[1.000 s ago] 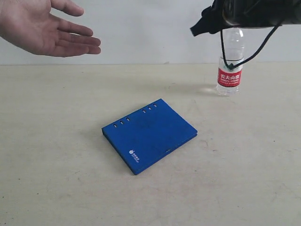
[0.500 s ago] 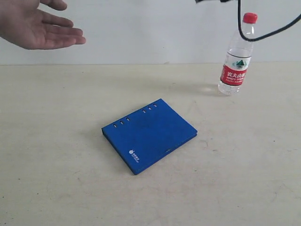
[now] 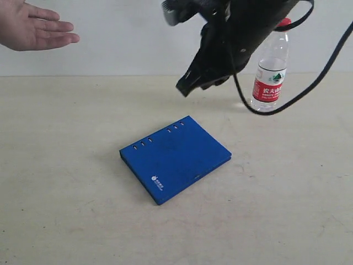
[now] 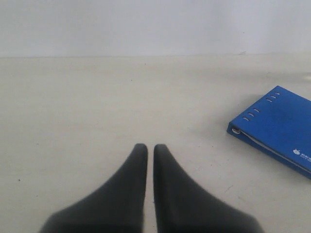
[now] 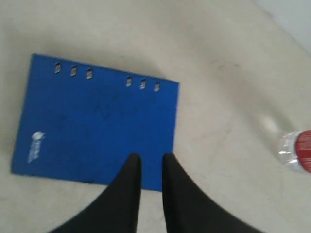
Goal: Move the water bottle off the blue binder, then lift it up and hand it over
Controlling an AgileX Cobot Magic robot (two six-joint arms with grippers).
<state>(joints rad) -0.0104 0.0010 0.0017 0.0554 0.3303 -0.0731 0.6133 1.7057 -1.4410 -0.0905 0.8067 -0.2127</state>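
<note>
The water bottle stands upright on the table at the back right, off the blue binder, which lies flat in the middle. My right gripper hangs in the air left of the bottle and beyond the binder's far corner, not touching either. In the right wrist view the gripper is open by a narrow gap with nothing in it, above the binder; the bottle shows at the frame's edge. My left gripper is shut and empty over bare table, with the binder off to one side.
A person's open hand, palm up, is held in the air at the top left. The beige table runs back to a white wall. A black cable from the right arm loops in front of the bottle.
The right arm, nearly out of view above half a second ago, has swung down and left in front of the bottle. The hand has drawn back towards the left. The bottle, which leaned to the right, now stands straighter; the binder stays put.
</note>
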